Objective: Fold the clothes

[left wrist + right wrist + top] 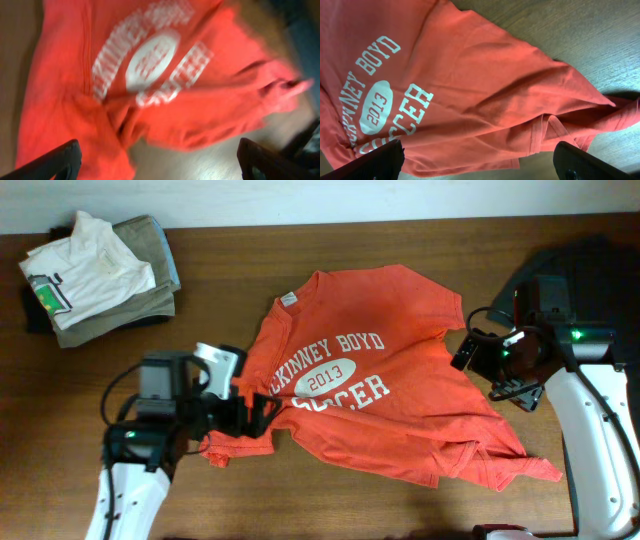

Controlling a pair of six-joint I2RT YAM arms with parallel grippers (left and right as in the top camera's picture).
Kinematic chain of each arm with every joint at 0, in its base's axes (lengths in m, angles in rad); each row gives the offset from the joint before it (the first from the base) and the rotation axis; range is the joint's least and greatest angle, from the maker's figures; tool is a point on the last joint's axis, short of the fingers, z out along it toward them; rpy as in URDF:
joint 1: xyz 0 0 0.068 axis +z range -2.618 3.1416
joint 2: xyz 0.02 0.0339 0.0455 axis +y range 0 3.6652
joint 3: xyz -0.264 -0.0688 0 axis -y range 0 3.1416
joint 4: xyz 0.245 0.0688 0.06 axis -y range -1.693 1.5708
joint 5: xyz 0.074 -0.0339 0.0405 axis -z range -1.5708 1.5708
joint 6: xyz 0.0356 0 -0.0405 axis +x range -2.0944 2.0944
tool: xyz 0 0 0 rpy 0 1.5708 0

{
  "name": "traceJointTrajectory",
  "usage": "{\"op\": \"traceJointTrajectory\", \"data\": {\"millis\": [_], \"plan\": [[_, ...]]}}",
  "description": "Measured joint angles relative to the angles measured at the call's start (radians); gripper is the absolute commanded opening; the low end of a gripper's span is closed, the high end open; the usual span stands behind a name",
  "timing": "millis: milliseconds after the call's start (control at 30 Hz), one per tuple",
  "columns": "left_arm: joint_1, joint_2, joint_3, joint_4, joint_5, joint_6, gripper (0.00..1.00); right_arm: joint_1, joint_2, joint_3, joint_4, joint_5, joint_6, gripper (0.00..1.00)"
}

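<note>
Orange-red cotton fills the view between the jaws of the left gripper [159,146], which stand wide apart and hold nothing. Just ahead of them lies a bunched fold of the T-shirt [380,395], with a strip of bare table [350,515] beside it. The wrist view is blurred, so I cannot tell whether the fingers touch the cloth. From overhead this gripper sits at the crumpled sleeve, at the start of the white lettering. The right gripper [479,146] is likewise spread wide and empty. The lower part of the T-shirt lies ahead of its jaws, with the print "BOYD", "2013" and "SOCCER" toward one finger and a rumpled, folded-over edge toward the other. From overhead it is just beside the opposite sleeve. The T-shirt lies between the two grippers, lettering up, spread out but wrinkled, its bottom corner trailing below the right gripper. Well apart from the left gripper, at the table's far corner, a white shirt [95,265] rests on a folded khaki garment [150,235].
</note>
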Motion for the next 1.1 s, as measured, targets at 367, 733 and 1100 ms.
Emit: {"op": "traceJointTrajectory", "data": {"millis": [367, 733, 1100], "plan": [[-0.280, 0.153, 0.005, -0.034, -0.349, -0.145, 0.99, 0.000, 0.000, 0.000, 0.024, -0.003, 0.000, 0.99], [-0.280, 0.449, 0.007, -0.035, -0.433, -0.226, 0.91, 0.000, 0.000, 0.000, 0.023, -0.003, 0.000, 0.99], [-0.280, 0.487, 0.007, -0.035, -0.461, -0.240, 0.73, 0.000, 0.000, 0.000, 0.031, -0.003, 0.000, 0.99]]}}
